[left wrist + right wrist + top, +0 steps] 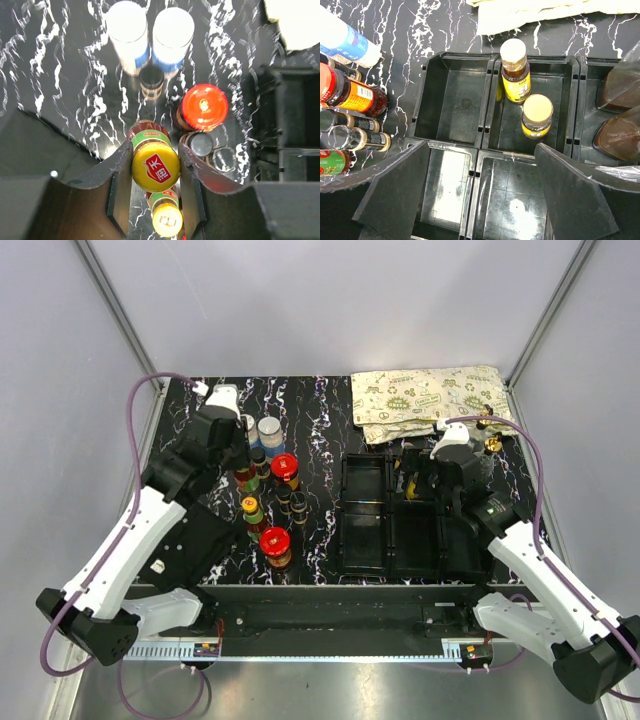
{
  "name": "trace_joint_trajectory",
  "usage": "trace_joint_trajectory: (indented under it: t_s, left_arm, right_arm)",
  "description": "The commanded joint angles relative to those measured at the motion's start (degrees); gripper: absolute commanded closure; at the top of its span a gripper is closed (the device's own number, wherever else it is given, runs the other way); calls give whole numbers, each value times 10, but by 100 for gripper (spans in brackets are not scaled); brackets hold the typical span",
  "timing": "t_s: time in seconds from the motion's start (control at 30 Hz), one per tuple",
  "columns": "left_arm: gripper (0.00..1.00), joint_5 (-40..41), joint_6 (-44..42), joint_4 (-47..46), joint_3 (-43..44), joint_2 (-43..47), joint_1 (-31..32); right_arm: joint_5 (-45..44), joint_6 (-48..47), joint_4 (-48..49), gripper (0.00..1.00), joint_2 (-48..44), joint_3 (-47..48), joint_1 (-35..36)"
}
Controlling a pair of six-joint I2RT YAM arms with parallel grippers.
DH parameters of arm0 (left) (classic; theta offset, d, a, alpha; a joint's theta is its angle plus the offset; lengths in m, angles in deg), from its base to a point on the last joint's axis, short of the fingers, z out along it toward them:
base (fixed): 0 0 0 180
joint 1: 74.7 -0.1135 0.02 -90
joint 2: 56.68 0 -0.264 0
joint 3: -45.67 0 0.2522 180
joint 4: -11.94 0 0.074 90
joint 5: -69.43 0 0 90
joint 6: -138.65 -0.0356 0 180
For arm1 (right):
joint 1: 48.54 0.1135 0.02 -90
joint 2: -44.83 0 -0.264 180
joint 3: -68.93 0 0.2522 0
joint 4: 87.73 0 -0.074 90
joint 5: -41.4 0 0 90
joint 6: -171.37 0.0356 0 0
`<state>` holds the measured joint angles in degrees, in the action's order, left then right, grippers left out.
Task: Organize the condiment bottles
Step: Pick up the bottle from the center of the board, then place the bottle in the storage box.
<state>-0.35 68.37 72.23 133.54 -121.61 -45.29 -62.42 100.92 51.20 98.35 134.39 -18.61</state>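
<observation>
Yellow-capped bottle (155, 167), half-hidden inside left tool (155, 156)

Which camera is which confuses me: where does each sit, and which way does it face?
Top external: above, behind the robot, looking down at the table; both arms show.
Left wrist: looks down past the left gripper, shut on a yellow-capped bottle.
Right wrist: looks down past the open right gripper into the black tray.
Shared: top and left wrist both show the red-lidded jar.

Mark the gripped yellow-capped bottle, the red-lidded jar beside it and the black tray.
yellow-capped bottle (155, 167): left wrist view, cap top.
red-lidded jar (204, 106): left wrist view, lid centre.
black tray (452, 105): right wrist view, bare compartment floor.
</observation>
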Motion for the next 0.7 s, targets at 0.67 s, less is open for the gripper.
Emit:
trace_joint_trajectory:
  t_s: [0.67]
  left_arm:
    - [100,-129,-73,-73,381,-173,91]
  right_arm:
    - [-50,13,-10,4,-30,15,-2]
